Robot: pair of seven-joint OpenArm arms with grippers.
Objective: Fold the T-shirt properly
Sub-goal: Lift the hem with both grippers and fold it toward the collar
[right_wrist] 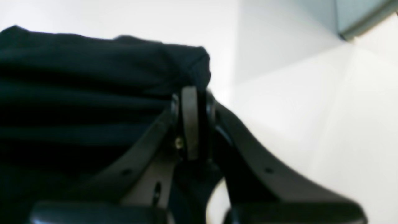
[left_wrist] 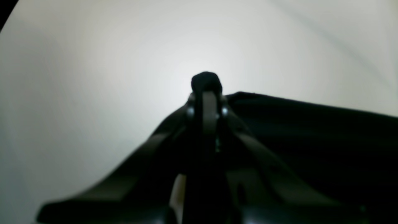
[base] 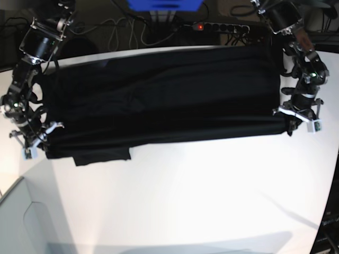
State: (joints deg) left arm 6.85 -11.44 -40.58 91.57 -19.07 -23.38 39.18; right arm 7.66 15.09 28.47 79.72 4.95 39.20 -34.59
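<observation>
The black T-shirt [base: 159, 98] is held up, stretched wide over the far half of the white table [base: 190, 190], folded lengthwise, with a flap hanging out at its near left edge. My left gripper [base: 286, 126] is shut on the shirt's near right corner; in the left wrist view [left_wrist: 207, 93] a bunch of black cloth [left_wrist: 206, 81] sticks out past the closed fingertips. My right gripper [base: 46, 142] is shut on the shirt's near left corner; in the right wrist view [right_wrist: 192, 93] the cloth [right_wrist: 93, 93] spreads to the left of the closed fingers. No orange and purple print shows.
Cables, a power strip [base: 222, 26] and a blue box [base: 164, 4] lie behind the table's far edge. A grey raised panel [base: 32, 222] sits at the near left corner. The near half of the table is bare white.
</observation>
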